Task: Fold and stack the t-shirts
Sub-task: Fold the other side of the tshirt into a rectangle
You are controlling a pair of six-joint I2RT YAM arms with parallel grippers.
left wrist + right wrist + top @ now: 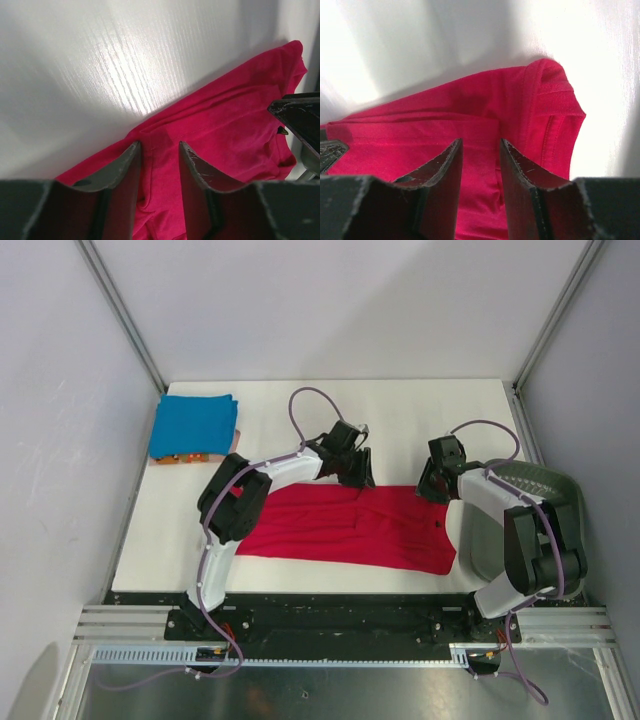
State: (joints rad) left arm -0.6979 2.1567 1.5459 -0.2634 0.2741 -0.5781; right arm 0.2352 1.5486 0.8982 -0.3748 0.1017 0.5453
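Note:
The red t-shirt (340, 530) lies folded into a long band across the near middle of the table, with its dark neck tag (438, 527) near the right end. My left gripper (355, 472) sits at the band's far edge near the middle. Its jaws stand a narrow gap apart over the red cloth (225, 125). My right gripper (432, 486) sits at the far right corner, jaws likewise slightly apart over the red cloth (420, 125). The blue t-shirt (195, 422) lies folded at the far left on top of the orange one (182, 457).
The dark grey bin (562, 490) stands at the right table edge beside the right arm. Metal frame posts rise at both far corners. Bare white table (400, 410) lies beyond the red shirt.

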